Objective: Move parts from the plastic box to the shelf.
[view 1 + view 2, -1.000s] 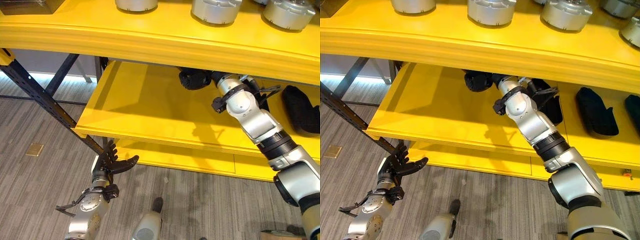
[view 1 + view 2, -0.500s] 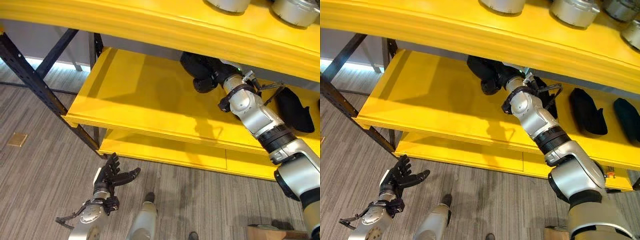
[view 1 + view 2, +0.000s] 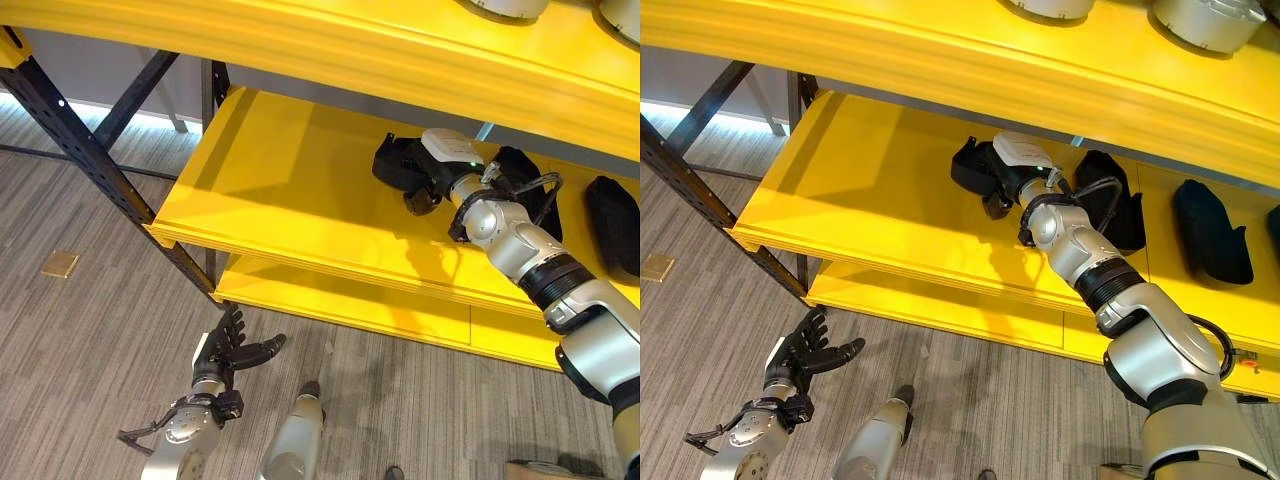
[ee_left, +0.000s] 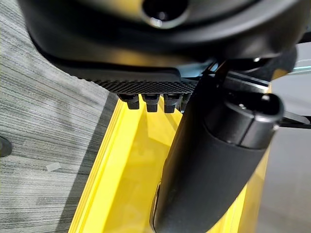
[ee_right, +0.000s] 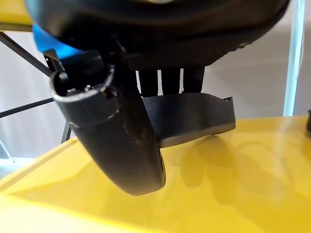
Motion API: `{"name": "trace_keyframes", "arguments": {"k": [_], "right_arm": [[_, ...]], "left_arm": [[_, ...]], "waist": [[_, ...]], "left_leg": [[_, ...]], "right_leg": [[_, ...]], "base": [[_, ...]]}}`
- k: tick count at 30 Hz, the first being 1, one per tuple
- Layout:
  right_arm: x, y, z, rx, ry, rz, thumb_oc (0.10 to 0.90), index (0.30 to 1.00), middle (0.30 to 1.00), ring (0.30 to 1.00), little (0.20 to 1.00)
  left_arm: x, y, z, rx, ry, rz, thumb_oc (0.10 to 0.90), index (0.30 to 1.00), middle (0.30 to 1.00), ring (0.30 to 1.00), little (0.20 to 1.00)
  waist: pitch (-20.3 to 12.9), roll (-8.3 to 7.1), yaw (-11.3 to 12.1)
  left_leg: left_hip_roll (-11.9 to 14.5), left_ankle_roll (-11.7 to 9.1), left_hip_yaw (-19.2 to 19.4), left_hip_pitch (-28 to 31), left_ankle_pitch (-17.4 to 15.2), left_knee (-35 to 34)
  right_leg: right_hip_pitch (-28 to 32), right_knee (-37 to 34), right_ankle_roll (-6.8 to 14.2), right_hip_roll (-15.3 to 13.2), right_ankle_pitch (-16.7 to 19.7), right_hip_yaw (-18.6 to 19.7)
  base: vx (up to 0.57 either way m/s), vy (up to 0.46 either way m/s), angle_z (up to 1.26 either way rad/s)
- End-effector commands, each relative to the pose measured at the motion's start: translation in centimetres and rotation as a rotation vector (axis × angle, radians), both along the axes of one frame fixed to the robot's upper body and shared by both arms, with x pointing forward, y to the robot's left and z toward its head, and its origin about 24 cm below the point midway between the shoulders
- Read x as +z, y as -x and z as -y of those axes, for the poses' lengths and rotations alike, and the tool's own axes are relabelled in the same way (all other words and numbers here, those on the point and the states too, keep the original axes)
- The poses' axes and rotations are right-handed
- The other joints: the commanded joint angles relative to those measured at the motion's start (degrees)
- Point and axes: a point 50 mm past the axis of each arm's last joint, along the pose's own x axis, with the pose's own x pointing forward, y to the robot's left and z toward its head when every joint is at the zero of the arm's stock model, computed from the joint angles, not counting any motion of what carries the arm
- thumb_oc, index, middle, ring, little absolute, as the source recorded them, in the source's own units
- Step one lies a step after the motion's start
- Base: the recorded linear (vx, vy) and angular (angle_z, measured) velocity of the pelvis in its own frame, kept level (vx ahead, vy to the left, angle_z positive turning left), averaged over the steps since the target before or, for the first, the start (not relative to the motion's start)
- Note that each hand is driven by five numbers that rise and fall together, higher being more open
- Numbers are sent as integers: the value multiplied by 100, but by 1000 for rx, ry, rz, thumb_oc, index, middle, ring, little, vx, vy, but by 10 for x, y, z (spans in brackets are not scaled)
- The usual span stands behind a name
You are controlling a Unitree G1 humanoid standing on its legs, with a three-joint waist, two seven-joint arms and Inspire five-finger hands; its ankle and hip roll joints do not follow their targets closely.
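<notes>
Right robot hand [image 3: 1012, 172]: reaches over the middle shelf [image 3: 290, 200] from its front edge; the dark fingers are closed on a black part [image 3: 974, 168], with the thumb in front in the right wrist view, and hold it.
Black part: is held in the right robot hand above the middle shelf, near the shelf's centre and toward the back edge, just under and beyond the right robot hand's fingers; in the right wrist view [image 5: 194, 116] its edge is clear above the yellow board.
Left robot hand [image 3: 232, 350]: hangs low over the grey floor [image 3: 70, 350], in front of the front left corner of the bottom shelf [image 3: 340, 310]; fingers spread and relaxed, thumb out to the side, nothing in it.
Other black parts [image 3: 1208, 230]: 3 further dark pieces lie on the middle shelf toward its right end, one [image 3: 1118, 205] just behind the right forearm, the others well apart to the right.
Top shelf [image 3: 940, 50]: round silver metal parts [image 3: 1195, 22] stand along it near the front edge.
Shelf frame [image 3: 90, 160]: dark perforated upright and braces at the left end.
</notes>
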Motion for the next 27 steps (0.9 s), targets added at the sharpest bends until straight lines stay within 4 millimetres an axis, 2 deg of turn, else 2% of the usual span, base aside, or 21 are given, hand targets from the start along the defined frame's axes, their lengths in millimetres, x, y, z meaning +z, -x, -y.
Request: {"name": "trace_keyframes", "arguments": {"k": [1,8,27], "right_arm": [[74,6,-9,58,53,264,400,300,300,300,300],[64,8,-11,91,112,208,400,300,300,300,300],[31,12,1,101,150,105,400,300,300,300,300]], "left_arm": [[26,-7,4,-57,-44,159,900,1000,1000,1000,1000],[25,-6,4,-63,-37,154,900,1000,1000,1000,1000],[21,-4,3,-55,-47,136,900,1000,1000,1000,1000]], "waist": [[-526,-68,-7],[-443,-7,6],[-248,79,99]], "left_leg": [[477,-172,-423,-19,-675,523],[429,-150,-509,-36,-839,787],[344,-178,-759,-296,-701,735]], "right_leg": [[-418,805,-235,-87,-275,71],[-482,1204,-305,-137,-549,54],[-574,1341,-373,-104,-692,-174]], "base": [[-28,-7,-4],[-19,-8,2],[-9,-25,7]]}}
